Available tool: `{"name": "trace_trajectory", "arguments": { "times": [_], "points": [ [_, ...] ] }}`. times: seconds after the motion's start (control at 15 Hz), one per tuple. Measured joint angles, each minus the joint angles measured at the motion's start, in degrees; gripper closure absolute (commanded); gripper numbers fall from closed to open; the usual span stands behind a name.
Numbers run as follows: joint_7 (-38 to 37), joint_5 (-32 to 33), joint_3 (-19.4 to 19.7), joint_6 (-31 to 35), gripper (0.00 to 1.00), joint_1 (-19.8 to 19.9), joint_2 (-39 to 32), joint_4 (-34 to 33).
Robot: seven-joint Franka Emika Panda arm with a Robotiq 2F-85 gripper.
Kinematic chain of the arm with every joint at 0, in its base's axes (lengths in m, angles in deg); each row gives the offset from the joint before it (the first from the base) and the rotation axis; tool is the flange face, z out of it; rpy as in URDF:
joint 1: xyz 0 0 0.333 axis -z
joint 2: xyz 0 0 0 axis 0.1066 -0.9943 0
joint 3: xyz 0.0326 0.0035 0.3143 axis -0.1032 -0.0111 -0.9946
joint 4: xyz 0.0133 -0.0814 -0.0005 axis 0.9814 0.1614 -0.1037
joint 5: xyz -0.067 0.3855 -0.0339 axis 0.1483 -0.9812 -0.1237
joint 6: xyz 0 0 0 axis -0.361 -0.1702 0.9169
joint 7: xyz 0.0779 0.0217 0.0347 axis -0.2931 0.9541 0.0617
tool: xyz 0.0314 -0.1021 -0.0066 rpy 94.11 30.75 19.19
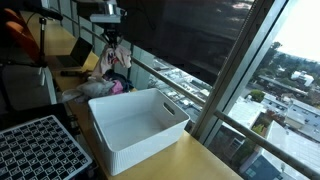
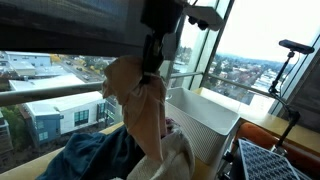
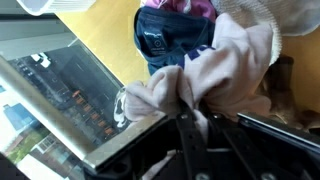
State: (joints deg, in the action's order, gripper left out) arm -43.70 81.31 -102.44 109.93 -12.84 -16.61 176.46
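Robot arm lifts laundry by a high-rise window (image 2: 60, 85): the pincer (image 2: 150, 66) holds a pale cloth (image 2: 146, 115) aloft, its jaws closed almost tight on a bunched fold at the cloth's top. In both exterior views the cloth hangs straight down from the pincer. Its lower end appears to meet the pile (image 1: 100, 88) of clothes directly underneath, on the wooden surface (image 3: 100, 45).

In the wrist view the cloth fills the space just ahead of the dark fingers (image 3: 184, 125) and is gathered between them. A blue shirt lies beyond it, farther from the pincer. A small patch label (image 3: 155, 42) shows on the shirt, but its writing is too blurred to read.

A white basket (image 1: 135, 125) stands on the surface below and to one side of the pincer, apart from the hanging cloth. A black-and-white checkered board (image 1: 40, 150) sits past the basket, farther off again. A pink item (image 1: 117, 88) shows in the pile, just under the cloth's lower end. City rooftops spread out behind the glass.
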Motion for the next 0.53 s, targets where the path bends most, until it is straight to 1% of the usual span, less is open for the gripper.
{"name": "trace_trajectory", "arguments": {
  "times": [0.13, 0.33, 0.4, 0.47, 0.53],
  "points": [
    [0.0, -0.14, 0.42, -0.1, 0.97, -0.15, -5.28, -2.0],
    [0.0, -0.64, 0.94, -0.28, 0.97, -0.33, -11.95, -3.21],
    [0.0, -0.96, 0.98, -0.5, 0.87, -0.34, -13.72, -3.56],
    [0.06, -1.28, 0.98, -0.93, 0.62, -0.38, -15.25, -3.94],
    [0.19, -1.57, 0.97, -1.35, 0.62, -0.49, -16.42, -4.3]
  ]
}}
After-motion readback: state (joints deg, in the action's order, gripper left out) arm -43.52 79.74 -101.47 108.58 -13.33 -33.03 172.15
